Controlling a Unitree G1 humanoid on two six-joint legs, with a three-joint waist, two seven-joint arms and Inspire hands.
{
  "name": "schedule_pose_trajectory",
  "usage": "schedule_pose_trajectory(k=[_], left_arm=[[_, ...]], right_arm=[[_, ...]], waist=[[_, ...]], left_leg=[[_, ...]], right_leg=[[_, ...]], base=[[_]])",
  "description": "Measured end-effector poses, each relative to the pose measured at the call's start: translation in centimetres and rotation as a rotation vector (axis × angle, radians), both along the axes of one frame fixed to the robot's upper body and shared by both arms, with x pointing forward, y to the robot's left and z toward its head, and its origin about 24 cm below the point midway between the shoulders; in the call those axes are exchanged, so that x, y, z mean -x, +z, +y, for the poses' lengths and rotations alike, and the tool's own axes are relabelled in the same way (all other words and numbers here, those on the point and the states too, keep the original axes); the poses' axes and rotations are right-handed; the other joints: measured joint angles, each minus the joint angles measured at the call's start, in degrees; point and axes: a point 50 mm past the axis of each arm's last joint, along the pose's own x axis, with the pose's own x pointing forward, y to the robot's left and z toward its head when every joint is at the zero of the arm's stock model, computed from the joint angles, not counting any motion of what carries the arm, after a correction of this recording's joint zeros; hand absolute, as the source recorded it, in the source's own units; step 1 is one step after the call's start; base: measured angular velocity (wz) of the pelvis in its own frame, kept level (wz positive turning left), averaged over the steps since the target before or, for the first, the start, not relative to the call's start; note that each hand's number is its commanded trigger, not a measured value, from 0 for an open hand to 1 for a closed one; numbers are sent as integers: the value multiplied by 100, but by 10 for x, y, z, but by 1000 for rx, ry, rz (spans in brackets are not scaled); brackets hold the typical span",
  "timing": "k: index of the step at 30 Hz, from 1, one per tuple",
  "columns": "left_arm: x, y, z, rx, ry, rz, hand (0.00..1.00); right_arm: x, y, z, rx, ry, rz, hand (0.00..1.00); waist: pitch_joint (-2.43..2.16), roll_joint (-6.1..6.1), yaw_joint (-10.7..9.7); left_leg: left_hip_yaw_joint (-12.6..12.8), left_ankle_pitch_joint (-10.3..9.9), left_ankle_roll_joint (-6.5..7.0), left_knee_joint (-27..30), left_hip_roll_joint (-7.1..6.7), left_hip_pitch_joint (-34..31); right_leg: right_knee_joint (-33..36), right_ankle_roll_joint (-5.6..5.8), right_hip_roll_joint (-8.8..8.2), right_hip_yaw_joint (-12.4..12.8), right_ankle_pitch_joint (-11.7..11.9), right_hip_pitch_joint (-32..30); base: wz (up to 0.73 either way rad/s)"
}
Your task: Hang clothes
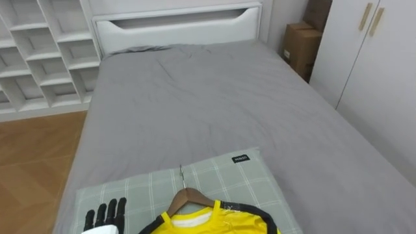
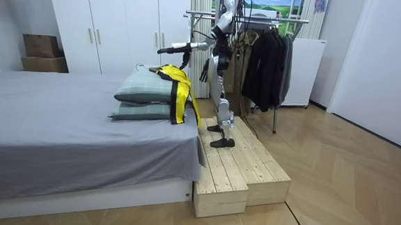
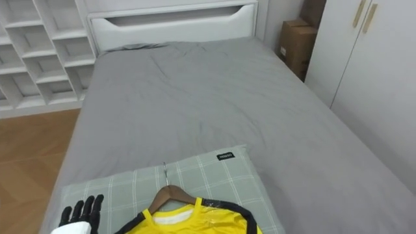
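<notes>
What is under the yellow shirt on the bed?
The yellow shirt lies on a green checked pillow, stacked on a second pillow on the grey bed. A wooden hanger sits in its neck; its arms are hidden inside the shirt.

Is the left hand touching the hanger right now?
Apart. The left eye view shows a strip of bare pillow between the left hand and the hanger.
</notes>
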Motion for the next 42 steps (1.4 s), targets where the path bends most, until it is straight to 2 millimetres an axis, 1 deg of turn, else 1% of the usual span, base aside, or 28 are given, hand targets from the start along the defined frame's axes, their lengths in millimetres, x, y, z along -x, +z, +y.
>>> schedule_pose_trajectory(k=[4, 16, 18, 22, 24, 27, 28, 30, 34, 38, 40, 41, 42], left_arm=[[-1, -1, -2, 2, -7, 17, 0], [-1, -2, -1, 0, 3, 44, 0], [-1, -2, -1, 0, 4, 44, 0], [-3, -1, -1, 8, 8, 35, 0], [-7, 0, -1, 9, 9, 28, 0], [-15, 1, 2, 50, 53, 22, 0], [-20, 2, 3, 68, 73, 16, 0], [-26, 6, 5, 92, 99, -7, 0], [-37, 14, 8, 130, 117, -52, 0], [-36, 12, 8, 165, 132, -51, 0], [-34, 9, 9, 166, 135, -35, 0], [-33, 8, 8, 167, 136, -31, 0], [-33, 7, 8, 176, 144, -29, 0]], right_arm=[[-1, 0, 0, 5, -1, 1, 0], [-1, 0, 0, -3, 0, -1, 0], [-1, 0, 0, -5, -1, -1, 0], [-2, 0, 1, -8, 9, 1, 0], [-2, 0, 2, -14, 12, 2, 0], [-6, 1, 1, -10, 45, 2, 0], [-6, 1, 2, -11, 48, 3, 0], [-6, 0, 2, -14, 41, 4, 0], [-6, 1, 1, -12, 35, 4, 0], [-6, 1, 1, -11, 35, 2, 0], [-7, 1, 1, -11, 44, -1, 0], [-8, 1, 2, -11, 48, -2, 0], [-11, 1, 2, -12, 59, -6, 0]], waist=[[4, 7, -60], [-12, -2, -81], [-22, -14, -81], [-92, -53, -76], [-93, -64, -51], [-85, -73, -33], [-74, -85, -30], [-68, -88, -23], [-51, -56, 19], [-25, -35, 26], [17, -63, 23], [14, -69, 29], [23, -83, 36]], left_leg=[[2, 0, 0, -1, 1, 14], [60, 1, 1, 0, 0, -17], [60, 1, 1, 0, 0, -24], [45, 3, 3, 8, 0, -164], [50, 4, 5, 21, 4, -183], [51, 5, 6, 22, 5, -224], [47, 5, 6, 26, 5, -265], [48, 5, 6, 28, 5, -273], [48, 5, 6, 28, 4, -272], [48, 5, 6, 30, 4, -271], [51, 5, 6, 30, 6, -292], [53, 5, 6, 31, 6, -323], [52, 5, 7, 36, 6, -395]], right_leg=[[4, 0, 0, 3, 0, -5], [16, 0, 1, 57, 0, -45], [14, 0, 1, 60, 0, -49], [26, -4, 1, 59, 4, -181], [53, -7, 3, 79, 13, -241], [115, -8, 6, 149, 14, -344], [111, -9, 6, 147, 15, -352], [107, -9, 7, 148, 15, -357], [107, -9, 6, 149, 15, -356], [107, -9, 6, 144, 15, -351], [110, -9, 6, 145, 15, -377], [118, -9, 6, 147, 15, -415], [123, -17, 7, 146, 20, -486]], base=[[0], [0], [0], [0], [-4], [-10], [-5], [0], [0], [0], [0], [0], [0]])
